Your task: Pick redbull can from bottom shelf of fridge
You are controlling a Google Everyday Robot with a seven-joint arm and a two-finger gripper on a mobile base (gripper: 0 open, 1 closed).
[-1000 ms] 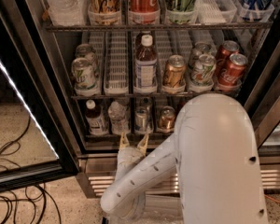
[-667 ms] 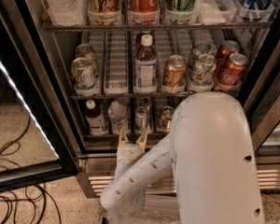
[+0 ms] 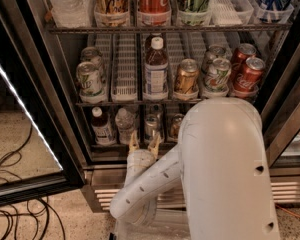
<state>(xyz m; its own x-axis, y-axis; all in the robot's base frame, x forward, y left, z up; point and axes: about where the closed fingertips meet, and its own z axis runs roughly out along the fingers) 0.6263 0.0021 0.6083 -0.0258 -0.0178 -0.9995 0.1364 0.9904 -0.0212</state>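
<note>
The fridge [image 3: 54, 79] stands open in the camera view. Its bottom shelf [image 3: 106, 145] holds a small white-capped bottle [image 3: 101, 126], a clear bottle [image 3: 124, 125], the slim silver redbull can [image 3: 151, 125] and a darker short can [image 3: 175, 126]. My gripper [image 3: 143, 143] is at the shelf's front edge, just below and in front of the redbull can. Its two yellowish fingers [image 3: 134, 140] are spread open and hold nothing. My white arm [image 3: 225, 169] hides the right part of the bottom shelf.
The rack above holds green-white cans [image 3: 88, 78], a tall brown bottle [image 3: 155, 66], a gold can [image 3: 186, 76] and red Coke cans [image 3: 247, 71]. The open glass door [image 3: 20, 134] stands at left. Black cables [image 3: 15, 219] lie on the floor. The ribbed steel base panel [image 3: 290, 189] is below.
My gripper has moved up and forward toward the bottom shelf, closer to the redbull can. The arm has shifted slightly left. The fingers stay open.
</note>
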